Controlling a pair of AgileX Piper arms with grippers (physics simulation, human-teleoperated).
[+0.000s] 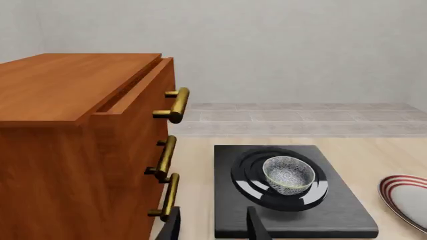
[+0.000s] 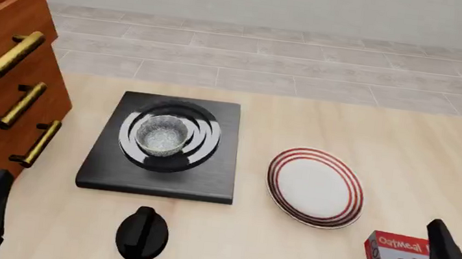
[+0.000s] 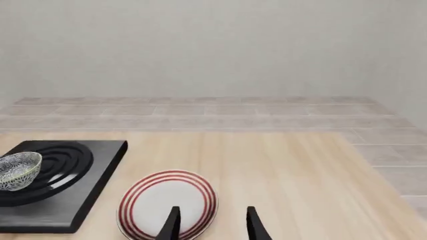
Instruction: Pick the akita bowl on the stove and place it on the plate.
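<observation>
The akita bowl [image 2: 162,136] sits upright on the burner rings of the stove [image 2: 159,172]. The plate [image 2: 315,187] lies on the table [image 2: 402,155] just to the right of the stove, with nothing on it. Both grippers stay low at the near edge, well apart from the bowl. The left gripper [image 1: 213,227] and the right gripper [image 3: 211,223] have their fingers spread, holding nothing.
</observation>
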